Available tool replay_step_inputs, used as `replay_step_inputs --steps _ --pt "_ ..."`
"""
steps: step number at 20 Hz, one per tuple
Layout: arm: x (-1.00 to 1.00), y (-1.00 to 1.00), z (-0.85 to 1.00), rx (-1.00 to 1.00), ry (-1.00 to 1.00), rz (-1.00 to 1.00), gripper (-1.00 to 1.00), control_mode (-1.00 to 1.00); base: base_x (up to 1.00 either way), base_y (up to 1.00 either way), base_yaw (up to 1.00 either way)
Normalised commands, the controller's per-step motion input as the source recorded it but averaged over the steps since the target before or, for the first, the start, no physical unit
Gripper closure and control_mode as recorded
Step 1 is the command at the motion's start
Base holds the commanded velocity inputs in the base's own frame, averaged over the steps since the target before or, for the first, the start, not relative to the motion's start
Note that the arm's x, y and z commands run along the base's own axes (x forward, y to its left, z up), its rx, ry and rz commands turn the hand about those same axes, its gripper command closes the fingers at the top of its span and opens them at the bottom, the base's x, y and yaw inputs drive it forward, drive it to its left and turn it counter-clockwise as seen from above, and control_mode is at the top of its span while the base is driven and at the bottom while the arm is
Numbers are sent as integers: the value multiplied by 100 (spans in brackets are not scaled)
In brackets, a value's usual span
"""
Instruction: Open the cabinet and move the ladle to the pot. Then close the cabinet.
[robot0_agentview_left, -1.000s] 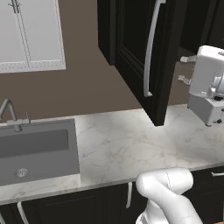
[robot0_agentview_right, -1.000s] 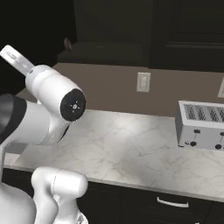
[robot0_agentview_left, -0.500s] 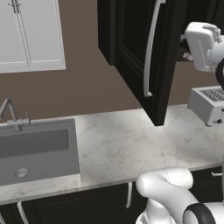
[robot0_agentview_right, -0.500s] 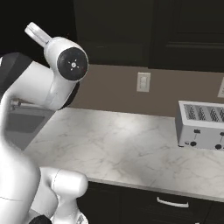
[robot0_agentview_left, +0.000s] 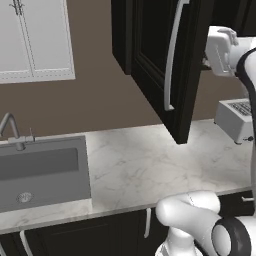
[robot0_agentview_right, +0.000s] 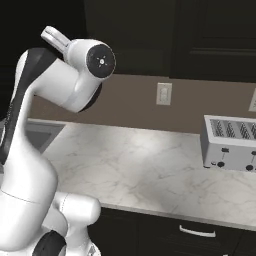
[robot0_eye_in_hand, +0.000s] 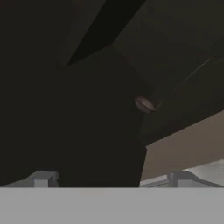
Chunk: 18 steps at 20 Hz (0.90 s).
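The gripper is seen in the hand view with its two fingertips set wide apart at the bottom of the frame; nothing is held between them and nothing is touched by them, so the gripper is released. It is pointed into the dark interior of the cabinet. Within that dark space a small, pale, rounded object is seen ahead of the fingers and well apart from them; it is too dim and small to be identified with certainty.

In the left base view the black cabinet door is shown swung out over the bench, with its long silver bar handle running down the door's face. The white wrist of the arm is raised to the right of the open door, at the level of the cabinet opening. A silver toaster is placed on the bench below the wrist. A sink with a faucet is set into the bench at the left, and a white-doored wall cabinet is mounted above it.

In the right base view the arm's wrist joint is seen raised high at the left, and the toaster stands on the marble bench at the right, below a wall outlet.
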Motion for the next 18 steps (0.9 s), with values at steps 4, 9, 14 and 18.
replay_step_inputs --steps 4,9,14,18 --pt "48 5 -16 0 -1 29 -100 -100 0 0 0" --pt "45 2 0 -1 -20 24 -100 -100 0 0 0" --pt "17 13 4 -13 -35 11 -100 -100 0 0 0" --pt "0 27 1 -28 -35 0 -100 -100 0 0 0"
